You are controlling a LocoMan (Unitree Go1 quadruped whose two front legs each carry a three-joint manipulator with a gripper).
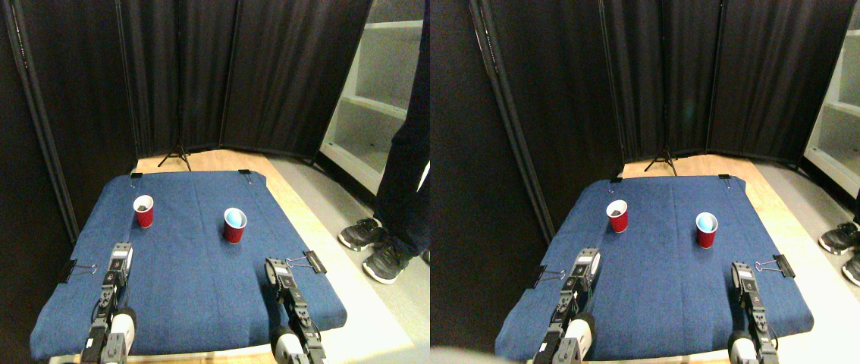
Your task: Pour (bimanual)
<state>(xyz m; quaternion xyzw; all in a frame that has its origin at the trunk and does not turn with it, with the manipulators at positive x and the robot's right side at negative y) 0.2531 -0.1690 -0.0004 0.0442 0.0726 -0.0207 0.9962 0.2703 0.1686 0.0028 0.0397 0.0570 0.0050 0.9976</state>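
Two red cups stand upright on a blue cloth-covered table [187, 280]. The left cup [143, 211] holds something dark inside. The right cup [234, 225] has a pale blue inside. My left gripper [121, 254] sits low at the left, a short way in front of the left cup and apart from it. My right gripper [276, 267] is near the table's right edge, in front and to the right of the right cup, touching nothing.
Black binder clips [314, 262] pin the cloth at its edges and far corners. Dark curtains close off the back and left. A person's legs and sneakers [369, 246] stand on the floor at the right, beside white shelving [381, 98].
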